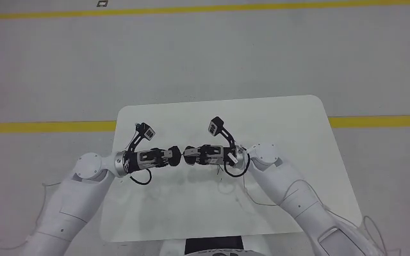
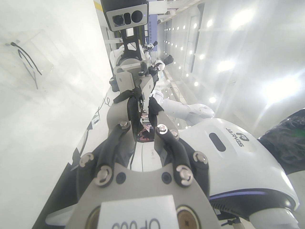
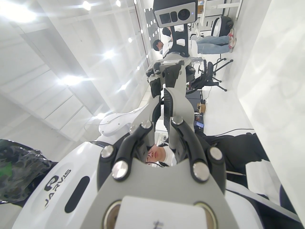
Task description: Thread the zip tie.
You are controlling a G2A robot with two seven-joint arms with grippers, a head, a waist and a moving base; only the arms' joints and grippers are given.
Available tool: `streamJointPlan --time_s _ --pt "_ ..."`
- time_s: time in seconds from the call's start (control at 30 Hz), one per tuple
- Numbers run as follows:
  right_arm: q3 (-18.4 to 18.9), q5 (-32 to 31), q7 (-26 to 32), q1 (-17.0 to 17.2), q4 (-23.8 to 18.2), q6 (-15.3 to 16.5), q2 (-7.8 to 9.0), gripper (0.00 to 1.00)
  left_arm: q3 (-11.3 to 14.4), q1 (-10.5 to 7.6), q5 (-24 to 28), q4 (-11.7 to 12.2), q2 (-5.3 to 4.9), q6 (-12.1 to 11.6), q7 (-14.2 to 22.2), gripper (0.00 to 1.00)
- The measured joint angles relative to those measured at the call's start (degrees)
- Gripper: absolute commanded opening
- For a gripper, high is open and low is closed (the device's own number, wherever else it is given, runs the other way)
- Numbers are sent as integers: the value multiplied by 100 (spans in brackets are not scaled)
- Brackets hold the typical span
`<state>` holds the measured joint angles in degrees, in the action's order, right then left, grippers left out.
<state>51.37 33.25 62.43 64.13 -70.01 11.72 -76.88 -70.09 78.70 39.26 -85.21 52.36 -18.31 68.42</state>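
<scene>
The white table (image 1: 301, 128) stands on a grey floor crossed by yellow lines, and your two arms meet over its middle. The left gripper (image 1: 177, 155) comes in from the left and the right gripper (image 1: 191, 155) from the right. They are tip to tip on one line and held up off the tabletop, each pointing straight at the other.

Thin dark zip ties (image 2: 27, 59) lie flat on the tabletop, well apart from both grippers. Another tie looks to be caught where the tips meet. Both grippers are closed.

From the pose, you look to be at the threading step itself, with one end presented to the other. If so, the next move calls for very fine alignment: keep both wrists on the same line and feed the tail slowly into the head. Avoid any twist that would cock the strip in the slot. If nothing is in fact held, you first need to fetch a tie from the table.
</scene>
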Motion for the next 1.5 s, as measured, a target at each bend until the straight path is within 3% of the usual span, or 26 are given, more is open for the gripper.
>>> streamJointPlan --time_s 0.37,0.47,0.57,1.5 --pt "-19 32 -24 -26 42 13 -11 0 18 -18 5 25 -1 -13 -4 13" --pt "19 62 -88 2 41 101 -8 0 13 -13 2 28 0 -39 -46 19" --pt "52 90 -139 35 27 156 -4 0 11 -4 9 26 0 -50 -71 19" --pt "-52 44 -332 65 -11 125 -47 0 25 6 71 51 1 -85 -86 8"
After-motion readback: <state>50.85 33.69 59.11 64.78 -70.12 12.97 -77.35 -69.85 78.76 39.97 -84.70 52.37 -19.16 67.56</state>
